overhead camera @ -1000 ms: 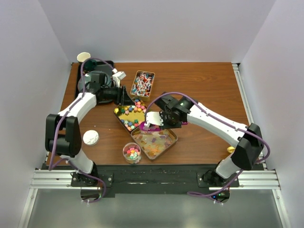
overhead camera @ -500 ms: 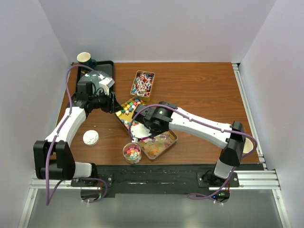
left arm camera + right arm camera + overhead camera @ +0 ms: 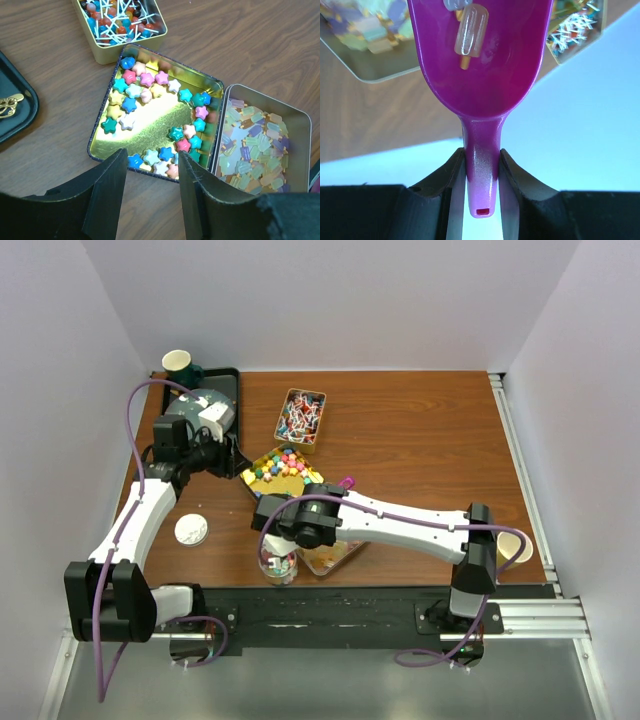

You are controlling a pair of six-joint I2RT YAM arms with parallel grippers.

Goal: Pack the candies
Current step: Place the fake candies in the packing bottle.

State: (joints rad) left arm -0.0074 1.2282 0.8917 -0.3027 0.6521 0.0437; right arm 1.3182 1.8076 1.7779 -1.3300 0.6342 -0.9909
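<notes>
Nearest the arms, the small clear plastic cup [image 3: 277,563] already holds a handful of multicoloured sweets. The right gripper [image 3: 481,170] has swung over from the silver rectangular tin of pastel popsicle gummies [image 3: 299,135] and now hangs right above that cup. Its jaws are clamped tight on the handle of the purple plastic scoop [image 3: 480,65]. The load is thin, though: one translucent popsicle gummy [image 3: 471,31] and a scrap of another in the bowl. A tip into the cup looks next, and it will add little. Further out, the left gripper [image 3: 151,165] has pulled back to the left, fingers spread and empty. It looks down on the gold square tin [image 3: 150,122] of star-shaped candies [image 3: 150,80]. Beyond that, the gold tin of lollipops [image 3: 107,52] sits full.
</notes>
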